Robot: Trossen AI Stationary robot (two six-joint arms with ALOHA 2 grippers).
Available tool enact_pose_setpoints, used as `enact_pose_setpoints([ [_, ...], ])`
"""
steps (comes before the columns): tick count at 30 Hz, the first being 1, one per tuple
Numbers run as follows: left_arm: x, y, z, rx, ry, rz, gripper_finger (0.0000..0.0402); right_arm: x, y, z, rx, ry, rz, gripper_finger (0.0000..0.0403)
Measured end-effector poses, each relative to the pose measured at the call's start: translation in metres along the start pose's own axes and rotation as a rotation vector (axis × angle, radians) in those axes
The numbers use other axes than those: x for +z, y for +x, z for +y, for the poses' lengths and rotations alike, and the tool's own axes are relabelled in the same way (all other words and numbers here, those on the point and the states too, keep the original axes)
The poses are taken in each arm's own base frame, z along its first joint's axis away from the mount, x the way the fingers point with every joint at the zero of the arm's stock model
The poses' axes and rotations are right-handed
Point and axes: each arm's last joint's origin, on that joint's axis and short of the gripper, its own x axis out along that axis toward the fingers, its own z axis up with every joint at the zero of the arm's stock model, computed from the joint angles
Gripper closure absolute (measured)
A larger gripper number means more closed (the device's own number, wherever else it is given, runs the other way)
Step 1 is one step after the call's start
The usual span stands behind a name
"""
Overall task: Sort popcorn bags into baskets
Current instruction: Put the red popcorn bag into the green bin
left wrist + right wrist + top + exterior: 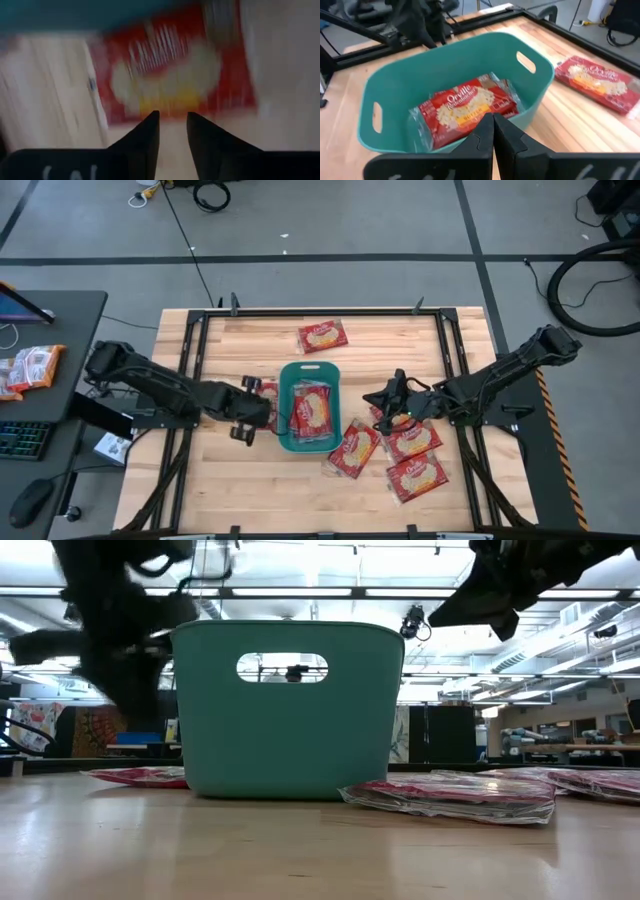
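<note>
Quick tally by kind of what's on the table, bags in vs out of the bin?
Teal bin: 1
Popcorn bags loose on table: 6 visible
Popcorn bags in bin: at least 1; any beneath are hidden
Total: 8 counted

Light wooden table [250, 490] with black frame rails, teal bin [286, 375] stood near its middle, one red popcorn bag [322, 336] lay beyond it, a cluster of popcorn bags [415, 476] lay to the bin's right.
</note>
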Motion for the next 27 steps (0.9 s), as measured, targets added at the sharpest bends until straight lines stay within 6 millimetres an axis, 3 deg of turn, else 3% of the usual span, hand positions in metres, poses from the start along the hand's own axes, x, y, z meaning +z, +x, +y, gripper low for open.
enact_pose_setpoints([
  [6, -0.005, 0.020, -0.008, 0.019, 0.203, 0.089, 0.0292, 0.002, 0.001, 0.000, 0.002, -0.026, -0.019, 0.0394],
  [11, -0.022, 0.037, -0.021, 0.115, 0.354, 0.115, 0.0298, 0.003, 0.002, 0.000, 0.011, -0.028, -0.026, 0.0394],
  [17, -0.033, 0.028, -0.037, 0.160, 0.466, 0.015, 0.0331, 0.004, 0.002, 0.001, 0.016, -0.028, -0.034, 0.0394],
  [20, -0.031, 0.014, -0.038, 0.242, 0.421, -0.078, 0.0348, 0.005, 0.002, 0.001, 0.017, -0.025, -0.039, 0.0394],
  [27, -0.031, 0.009, -0.036, 0.127, 0.340, -0.132, 0.0369, 0.007, 0.002, 0.002, 0.024, -0.029, -0.055, 0.0394],
])
